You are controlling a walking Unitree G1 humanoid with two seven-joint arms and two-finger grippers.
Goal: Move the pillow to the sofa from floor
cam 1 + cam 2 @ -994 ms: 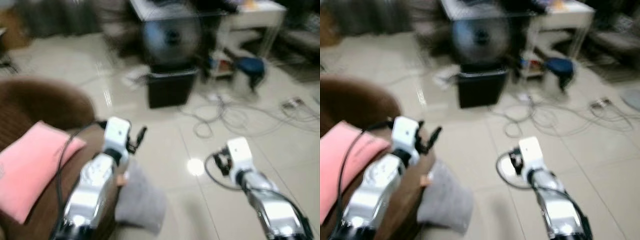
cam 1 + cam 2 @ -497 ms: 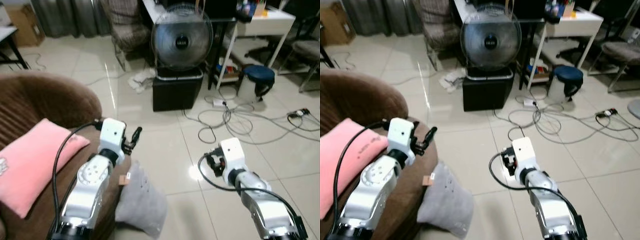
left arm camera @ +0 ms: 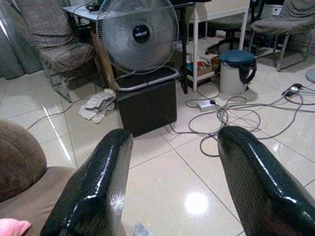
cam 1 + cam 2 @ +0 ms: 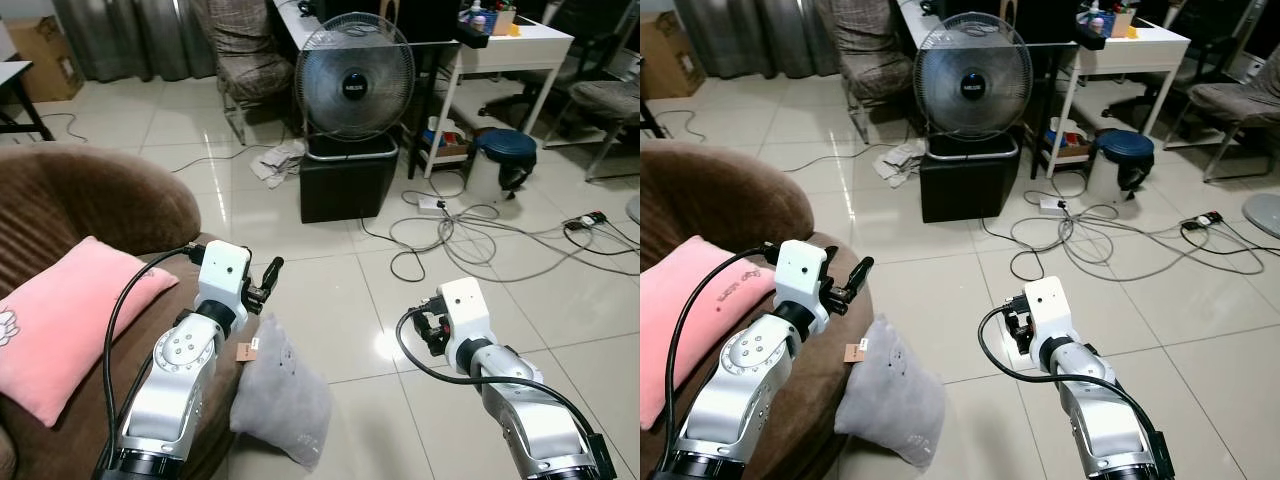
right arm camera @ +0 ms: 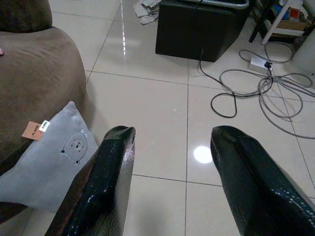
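Grey pillow (image 4: 280,402) leans on the sofa (image 4: 90,210) below and between my grippers, nearer the left gripper (image 4: 262,285) than the right gripper (image 4: 428,325), both gaping empty.

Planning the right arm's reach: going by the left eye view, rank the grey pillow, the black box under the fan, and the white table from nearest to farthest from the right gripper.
From the right gripper:
1. Grey pillow, on the floor to its left, leaning against the sofa.
2. Black box, ahead and slightly left, under the fan.
3. White table, farthest, at the back right.
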